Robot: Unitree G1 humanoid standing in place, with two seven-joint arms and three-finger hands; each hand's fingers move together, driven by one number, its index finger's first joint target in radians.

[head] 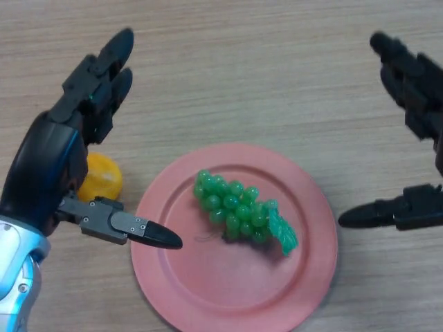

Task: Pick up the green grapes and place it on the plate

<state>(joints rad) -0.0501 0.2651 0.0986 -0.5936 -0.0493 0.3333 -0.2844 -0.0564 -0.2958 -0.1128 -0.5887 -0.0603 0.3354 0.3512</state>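
A bunch of green grapes (242, 211) lies near the middle of a pink round plate (173, 277) on the wooden table. My left hand (62, 152) is open at the left of the plate, its fingers straight and its thumb reaching over the plate's left rim, apart from the grapes. My right hand (415, 83) is open at the right edge of the view, its thumb pointing toward the plate's right rim. Neither hand holds anything.
An orange-yellow round fruit (104, 176) sits on the table just left of the plate, partly hidden under my left hand. The wooden table (263, 69) stretches away behind the plate.
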